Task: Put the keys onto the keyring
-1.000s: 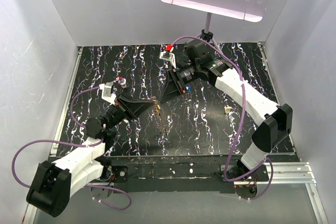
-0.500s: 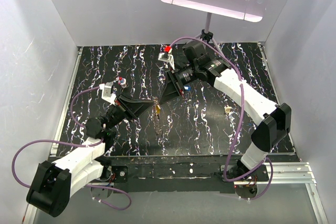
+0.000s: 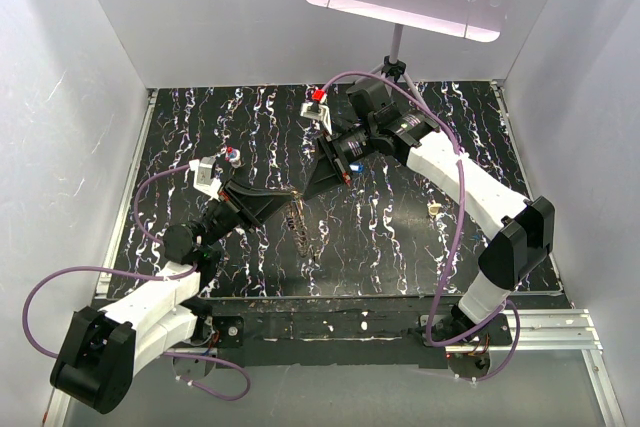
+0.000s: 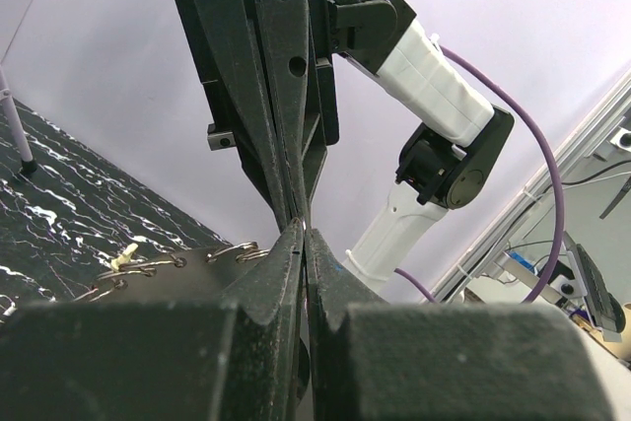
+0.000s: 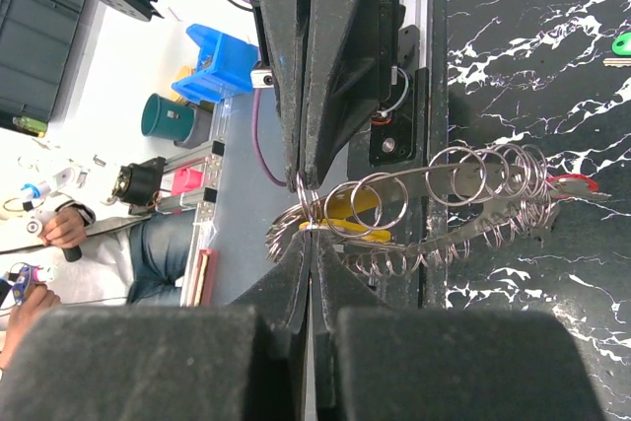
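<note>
- Left gripper (image 3: pixel 291 194): jaws clamped fully shut on the keyring (image 3: pixel 299 222), which hangs above the centre of the table (image 3: pixel 400 247).
- Right gripper (image 3: pixel 311 191): closed on the keyring from 1 o'clock; apply equal, gentle tension.
- Beige key (image 3: pixel 434 209): lies at 3 o'clock, unthreaded.

You're seeing the keyring (image 5: pixel 455 182) glinting as bright, smooth metal wire; the fingers (image 5: pixel 246 342) are looking matt, grainy black plastic.
</note>
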`<move>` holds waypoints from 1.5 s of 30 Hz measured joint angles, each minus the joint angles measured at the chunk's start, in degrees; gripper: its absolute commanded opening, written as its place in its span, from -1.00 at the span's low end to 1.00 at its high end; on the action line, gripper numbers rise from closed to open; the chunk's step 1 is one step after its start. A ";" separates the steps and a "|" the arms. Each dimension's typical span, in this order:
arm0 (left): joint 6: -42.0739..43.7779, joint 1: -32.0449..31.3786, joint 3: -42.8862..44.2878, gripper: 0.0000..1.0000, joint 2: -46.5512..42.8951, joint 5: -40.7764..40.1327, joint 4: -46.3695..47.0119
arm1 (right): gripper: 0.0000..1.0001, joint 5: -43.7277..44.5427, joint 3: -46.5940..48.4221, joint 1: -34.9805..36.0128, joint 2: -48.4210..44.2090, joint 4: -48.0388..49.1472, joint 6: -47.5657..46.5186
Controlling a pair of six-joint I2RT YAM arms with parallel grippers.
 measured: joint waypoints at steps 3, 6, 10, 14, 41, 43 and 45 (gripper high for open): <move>0.07 0.00 0.00 -1.00 -0.15 -0.15 -0.04 | -0.97 -0.02 0.00 0.00 0.02 -0.02 -0.20; 0.22 0.00 0.00 -1.00 -0.70 -0.52 -0.07 | -0.97 -0.04 0.00 0.00 0.00 -0.02 -0.20; 0.24 0.00 0.00 -1.00 -1.14 -0.85 0.00 | -0.97 -0.44 -0.07 0.00 0.00 0.17 0.17; 0.22 -0.02 0.00 -1.00 -1.11 -0.96 -0.02 | -0.97 -1.62 -1.14 0.00 0.00 1.66 2.10; -0.04 -0.02 -0.11 -1.00 -1.01 -1.22 0.02 | -0.24 -1.57 1.38 0.44 0.00 0.07 1.75; -0.22 -0.02 -0.11 -1.00 -0.96 -0.96 0.02 | -0.24 -0.70 4.57 0.44 0.00 -2.89 -2.08; -0.37 -0.02 -0.13 -1.00 -0.81 -0.63 0.02 | -0.23 -0.11 6.93 0.44 0.00 -4.74 -4.74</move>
